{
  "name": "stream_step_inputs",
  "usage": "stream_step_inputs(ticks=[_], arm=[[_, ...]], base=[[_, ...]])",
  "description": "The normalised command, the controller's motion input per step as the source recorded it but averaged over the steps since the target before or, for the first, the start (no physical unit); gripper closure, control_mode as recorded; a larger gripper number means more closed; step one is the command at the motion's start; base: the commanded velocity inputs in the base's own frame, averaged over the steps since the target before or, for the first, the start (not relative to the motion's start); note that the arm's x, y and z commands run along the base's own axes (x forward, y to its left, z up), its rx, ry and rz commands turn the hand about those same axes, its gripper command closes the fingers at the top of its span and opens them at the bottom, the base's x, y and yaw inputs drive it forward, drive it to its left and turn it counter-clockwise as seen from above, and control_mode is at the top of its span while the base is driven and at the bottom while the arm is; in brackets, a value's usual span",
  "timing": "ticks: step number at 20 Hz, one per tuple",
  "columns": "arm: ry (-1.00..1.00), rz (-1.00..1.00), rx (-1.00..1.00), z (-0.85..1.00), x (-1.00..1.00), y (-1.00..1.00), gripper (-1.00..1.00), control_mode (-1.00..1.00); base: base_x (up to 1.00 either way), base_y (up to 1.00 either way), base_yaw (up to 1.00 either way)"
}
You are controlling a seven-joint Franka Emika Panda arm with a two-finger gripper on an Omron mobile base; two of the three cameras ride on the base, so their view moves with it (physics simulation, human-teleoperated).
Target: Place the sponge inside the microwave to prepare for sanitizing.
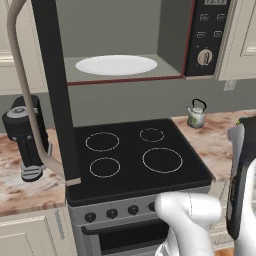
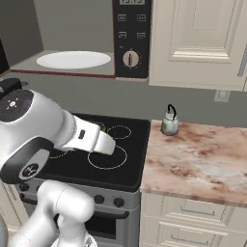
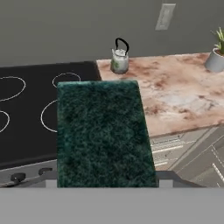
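Kitchen setup is pretty standard: black glass-top stove with thin white burner rings, marbled pinkish-brown counter on either side, cream cabinets up top. Over the stove sits the microwave, its door swung wide open toward the left base camera, so the beige handle curves right across that view. Looks like it's open so the grey cavity can take something in, and the smooth white round plate inside is bare.

Now the sponge. From the hand camera, its dark green scrubby top is right up close, fuzzy and coarse, a flat rectangular slab sticking out past where the fingertips would be. It's up off the stove and counter, near the stove's front edge, so the gripper looks clamped on the sponge, carrying it. In the right base view a little speck of yellow-green peeks out by the wrist over the cooktop, too small to say more.

A small glassy kettle with a black loop handle sits on the counter just beside the stove, and a potted plant is further along. A dark blender-ish appliance stands left of the stove.

Guessing the next bit is lifting the sponge up to that plate.
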Motion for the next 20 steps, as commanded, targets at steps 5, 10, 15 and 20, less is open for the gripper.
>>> stream_step_inputs(ticks=[5,10,15,20], arm=[[-0.29,-0.02,0.0,0.47,-0.39,0.88,1.0,-1.0],[-0.26,0.0,-0.04,0.67,-0.12,0.75,1.0,-1.0],[-0.06,0.0,-0.07,0.58,-0.01,0.6,1.0,-1.0],[0.03,0.06,-0.01,0.4,0.03,0.71,1.0,-1.0]], base=[[0.0,0.0,0.0],[0.0,0.0,0.0],[0.0,0.0,0.0],[0.0,0.0,0.0]])
